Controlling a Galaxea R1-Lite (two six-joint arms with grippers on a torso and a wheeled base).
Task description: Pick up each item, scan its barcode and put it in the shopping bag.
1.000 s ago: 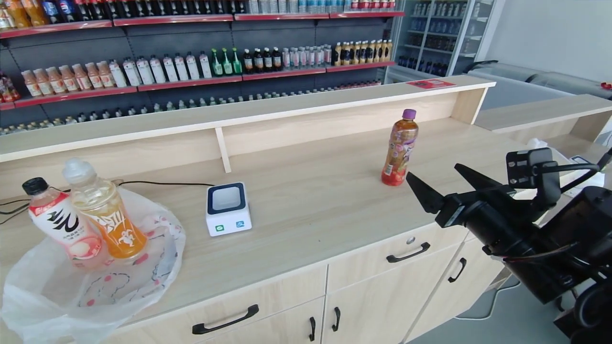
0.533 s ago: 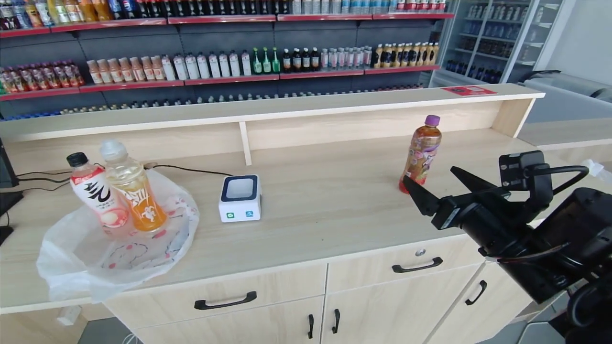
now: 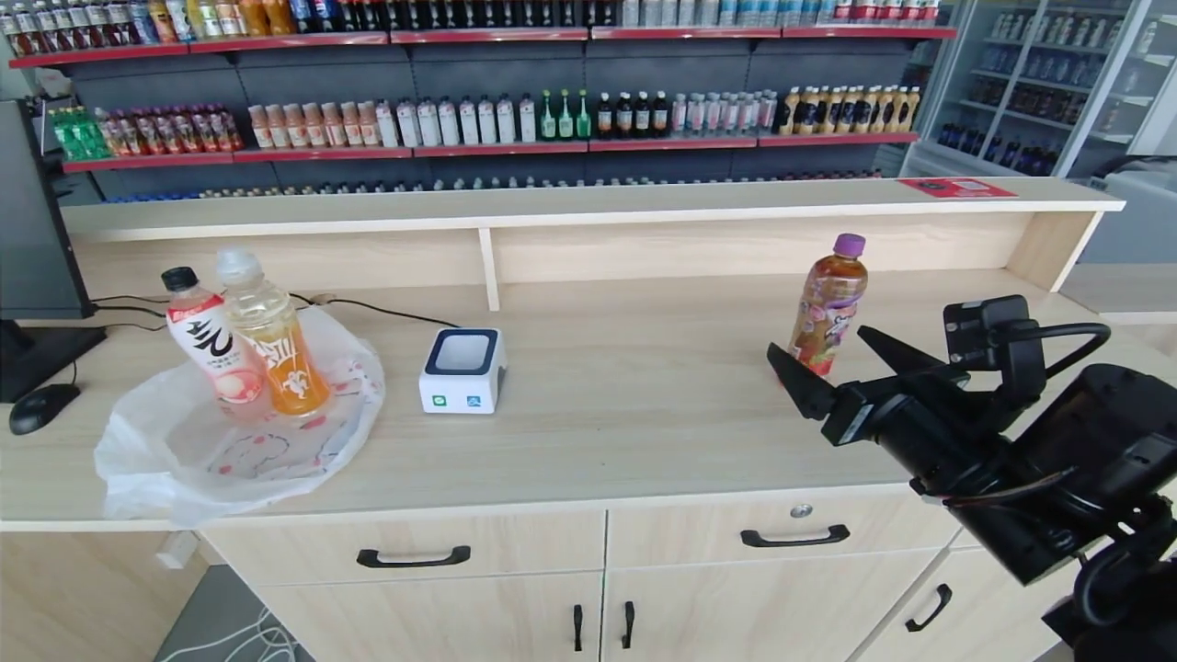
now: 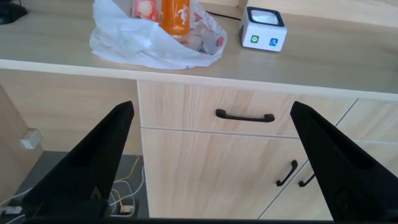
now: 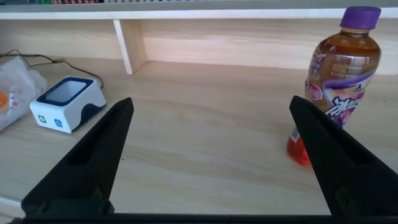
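counter [image 3: 634, 418] | shopping bag [image 3: 175, 460] | scanner [image 3: 462, 371] | purple-capped bottle [image 3: 828, 305] | mouse [image 3: 41, 407], probably

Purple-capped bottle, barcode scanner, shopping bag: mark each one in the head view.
purple-capped bottle [image 3: 828, 313], head view, on the label at mid-body.
barcode scanner [image 3: 462, 371], head view, on the upper edge of its white front.
shopping bag [image 3: 158, 458], head view, on bare plastic near the front rim.

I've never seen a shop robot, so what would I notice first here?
The black right gripper, open, hangs right by a purple-capped bottle standing alone on the right side of the counter. At the left, two bottles stand in the white shopping bag, with a small white scanner in between.
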